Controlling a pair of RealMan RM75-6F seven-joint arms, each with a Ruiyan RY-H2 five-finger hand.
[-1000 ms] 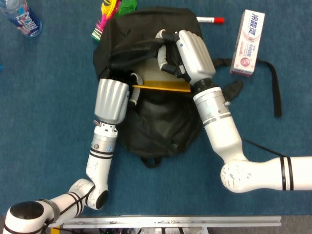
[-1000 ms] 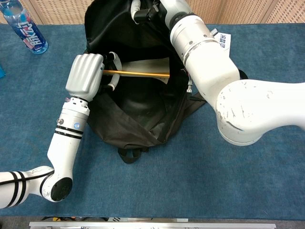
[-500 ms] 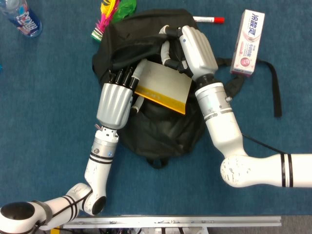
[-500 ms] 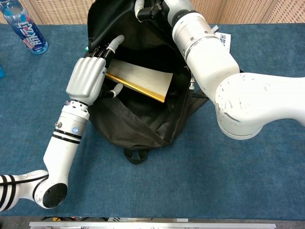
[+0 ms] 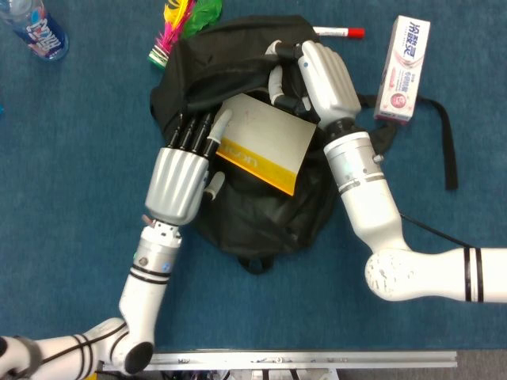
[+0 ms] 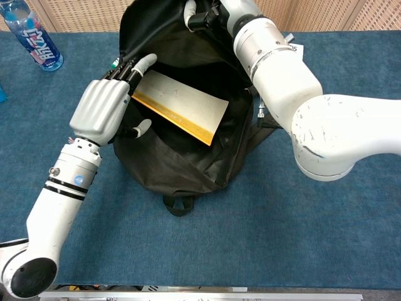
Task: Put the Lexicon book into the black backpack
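Note:
The black backpack (image 5: 261, 214) lies open on the blue table, also seen in the chest view (image 6: 169, 169). The Lexicon book (image 5: 269, 141), grey-covered with a yellow spine, lies tilted in the bag's mouth (image 6: 182, 103). My left hand (image 5: 176, 182) sits at the book's left end with fingers stretched out. One fingertip touches the book's corner, and the thumb hangs apart below the spine (image 6: 100, 110). My right hand (image 5: 325, 75) grips the upper rim of the bag's opening and holds it up (image 6: 213, 7).
A water bottle (image 5: 36, 30) stands at the far left back. Bright feathers (image 5: 178, 24) poke out behind the bag. A red-capped marker (image 5: 342, 32) and a toothpaste box (image 5: 404, 70) lie at the back right. A bag strap (image 5: 449, 146) trails right.
The book went from edge-up to lying flatter in the bag's mouth. My left hand straightened its fingers and drew back toward me. My right hand kept holding the bag's rim.

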